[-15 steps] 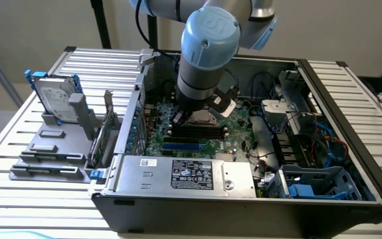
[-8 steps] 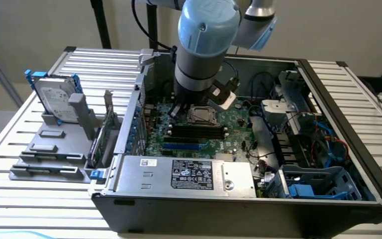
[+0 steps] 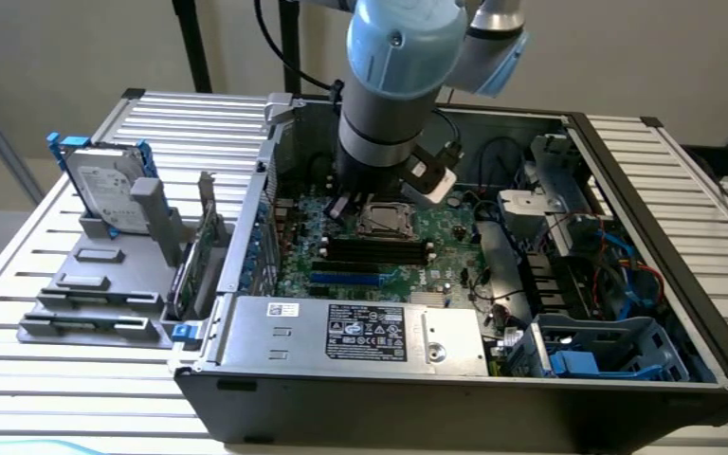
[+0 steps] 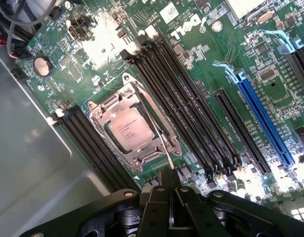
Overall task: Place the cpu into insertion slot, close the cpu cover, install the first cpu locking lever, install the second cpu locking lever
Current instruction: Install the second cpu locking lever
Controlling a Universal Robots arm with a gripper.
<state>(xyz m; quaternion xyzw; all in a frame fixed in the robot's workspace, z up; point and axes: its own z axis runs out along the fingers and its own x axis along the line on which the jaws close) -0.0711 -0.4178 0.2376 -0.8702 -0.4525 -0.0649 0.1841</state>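
In the wrist view the pale silvery cpu (image 4: pixel 130 129) lies flat in the insertion slot (image 4: pixel 142 159) on the green motherboard (image 4: pixel 201 54). The silvery cpu cover (image 4: pixel 103 112) is down around it, the chip showing through its cut-out. A thin metal locking lever (image 4: pixel 159 133) runs along the socket's side next to the black memory slots, its free end close to my fingertips. My gripper (image 4: pixel 169 181) is shut, its black fingers together just off that lever end, with nothing seen between them. In the exterior view the arm reaches down into the case beside the socket (image 3: pixel 385 220).
Long black memory slots (image 4: pixel 191 113) flank the socket, with a blue slot (image 4: pixel 265 123) beyond. The grey power-supply box (image 3: pixel 357 334) sits at the case's front. A hard drive (image 3: pixel 105 190) in a grey holder stands on the slatted table at the exterior view's left.
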